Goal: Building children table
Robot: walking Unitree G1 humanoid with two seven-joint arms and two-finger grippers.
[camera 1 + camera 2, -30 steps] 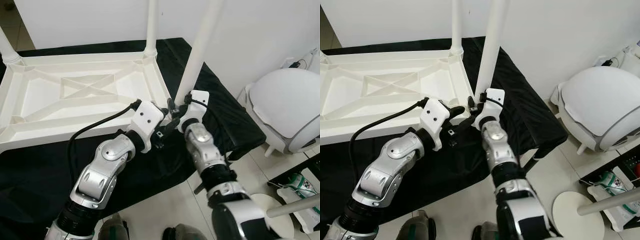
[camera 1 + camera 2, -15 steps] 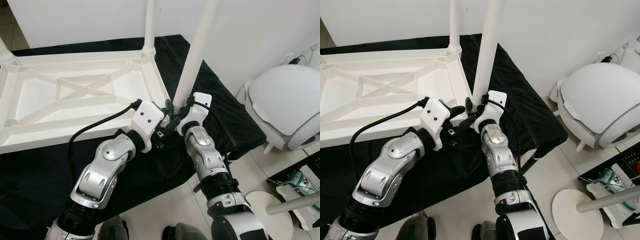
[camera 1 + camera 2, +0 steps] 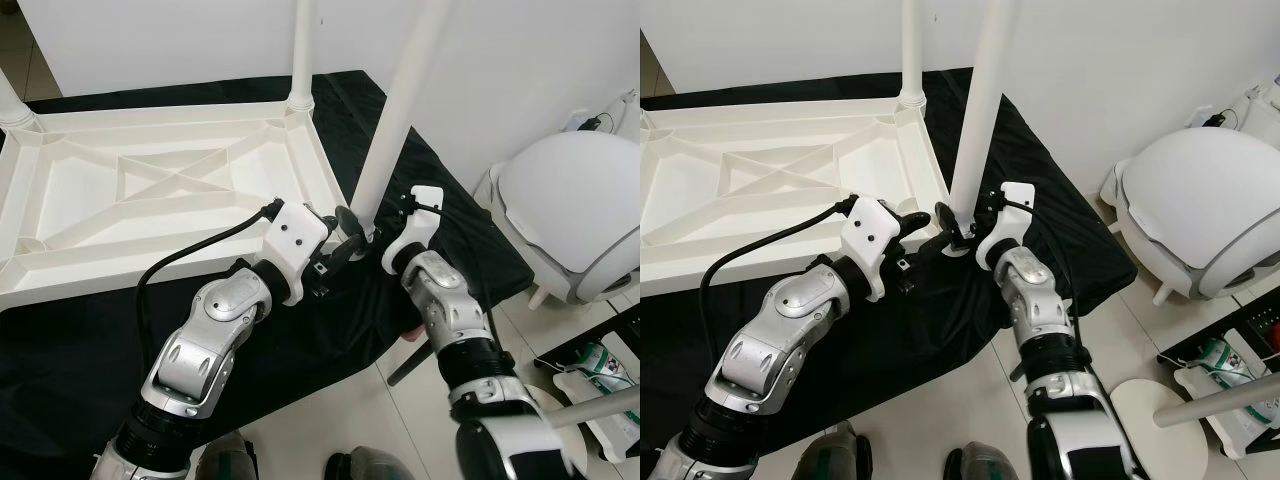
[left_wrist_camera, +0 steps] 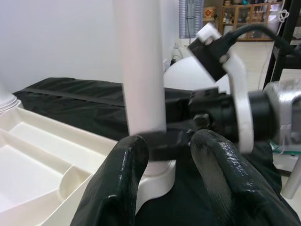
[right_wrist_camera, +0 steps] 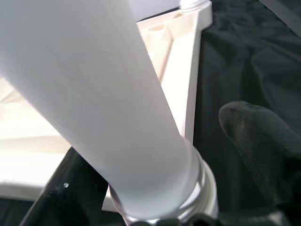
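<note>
The white plastic table top lies upside down on a black cloth. One leg stands in its far right corner, another at the far left. A third white leg rises, leaning right, from the near right corner socket. My left gripper is open, its fingertips straddling that socket. My right gripper reaches in from the right, open around the leg's base. One finger lies against the leg and the other stands apart from it.
A white domed object sits on the tiled floor to the right, beside a round white stand with a pole. A white wall stands close behind the table. The cloth's edge drops off just past the right corner.
My right forearm and wrist have swung to the right, away from the left gripper, and the held leg leans more to the right. The left gripper stays at the corner.
</note>
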